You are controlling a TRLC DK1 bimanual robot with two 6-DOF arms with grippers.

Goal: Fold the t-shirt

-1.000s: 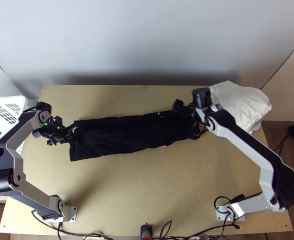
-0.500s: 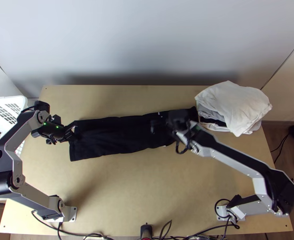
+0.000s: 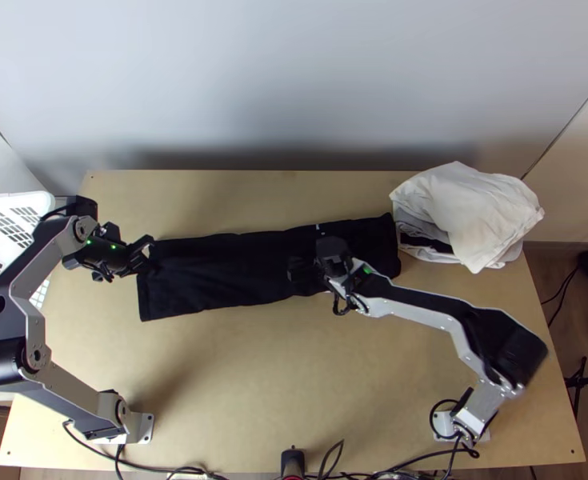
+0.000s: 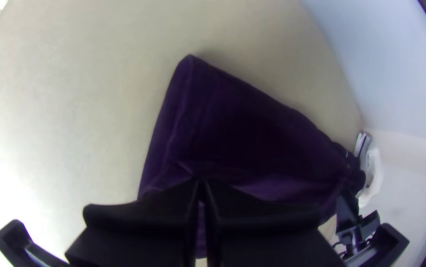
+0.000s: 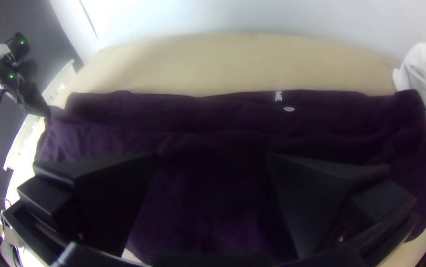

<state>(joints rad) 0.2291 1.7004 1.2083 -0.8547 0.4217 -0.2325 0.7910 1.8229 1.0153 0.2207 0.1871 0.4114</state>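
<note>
Our black t-shirt [image 3: 214, 272] lies as a long, narrow strip across the wooden table [image 3: 254, 376], its far end beside the heap of white cloth [image 3: 486, 212]. Our left gripper [image 4: 202, 184] is closed on fabric at the strip's left end; our right gripper [image 5: 210, 160] has its fingers parted over the cloth, right of the strip's middle. We judge the lengthwise fold made and a crosswise one next. If we close too shallowly, we may catch just the top layer and open the strip. If we lift the left end unpinned, the whole shirt could skid or twist, spoiling the edges we want aligned.
</note>
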